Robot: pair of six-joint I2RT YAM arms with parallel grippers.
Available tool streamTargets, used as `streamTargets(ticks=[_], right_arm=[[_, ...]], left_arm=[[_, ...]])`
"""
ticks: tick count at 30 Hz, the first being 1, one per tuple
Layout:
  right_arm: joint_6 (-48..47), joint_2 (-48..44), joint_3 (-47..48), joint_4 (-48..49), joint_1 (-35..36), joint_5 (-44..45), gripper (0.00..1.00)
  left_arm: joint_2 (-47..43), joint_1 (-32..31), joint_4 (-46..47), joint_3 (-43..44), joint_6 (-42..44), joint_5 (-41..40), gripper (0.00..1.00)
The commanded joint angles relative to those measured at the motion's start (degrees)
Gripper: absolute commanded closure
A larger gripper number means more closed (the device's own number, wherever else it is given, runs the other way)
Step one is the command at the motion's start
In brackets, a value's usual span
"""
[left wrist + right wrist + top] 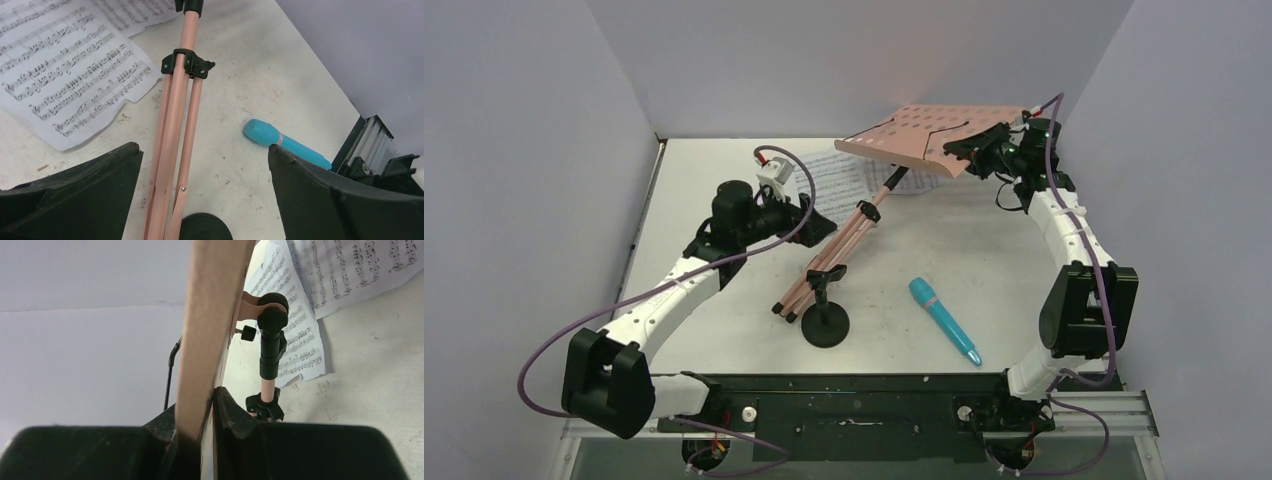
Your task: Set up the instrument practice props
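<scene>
- Top external view: nearest the arm bases, the short black mic stand [825, 322] was seen upright on its round base on the white table [994, 250].
- To its right and apart from it, the teal toy microphone [944, 320] was laid flat, with its wider head turned toward the far side.
- The feet of the pink tripod music stand [854, 225] were set down just beside the mic stand's post. Whether the two touched could not be told.
- The stand's folded legs [819, 270] were bunched together and slanted away to the right, rising toward the back.
- The left gripper [809, 215] was placed at the legs from the left. In the left wrist view its jaws were spread wide, and the legs were seen between the two fingers [75, 200]. They were touched by neither, and nothing was gripped.
- Beyond that gripper, two white sheet-music pages [834, 178] were spread flat on the table, overlapping and partly crossed by the stand's shaft.
- Farthest back, on the right, the stand's perforated desk [934, 135] was held up off the table at a tilt.
- The right gripper [972, 150] was closed on the desk's edge. In the right wrist view the pink edge was pinched between both fingers [235, 422].
</scene>
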Motion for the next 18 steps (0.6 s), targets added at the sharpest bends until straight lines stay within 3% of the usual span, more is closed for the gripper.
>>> streamTargets(ticks=[1, 4, 13, 18], right_arm=[[3.16, -10.34, 11.16, 26.43, 0.52, -4.08, 0.95], [3.29, -10.09, 13.34, 26.71, 1.02, -4.21, 0.95], [4.29, -9.36, 18.05, 27.79, 2.31, -6.06, 0.95], [4.26, -9.16, 21.01, 26.93, 2.46, -6.80, 0.95]], left_arm=[[-4.32, -0.11, 18.04, -5.56, 4.00, 4.21, 0.03], [-4.25, -0.21, 19.54, -6.34, 3.96, 3.56, 0.03], [4.12, -0.48, 5.47, 3.35, 2.67, 4.44, 0.04], [8.37, -1.70, 3.25, 7.75, 1.36, 5.25, 0.04]])
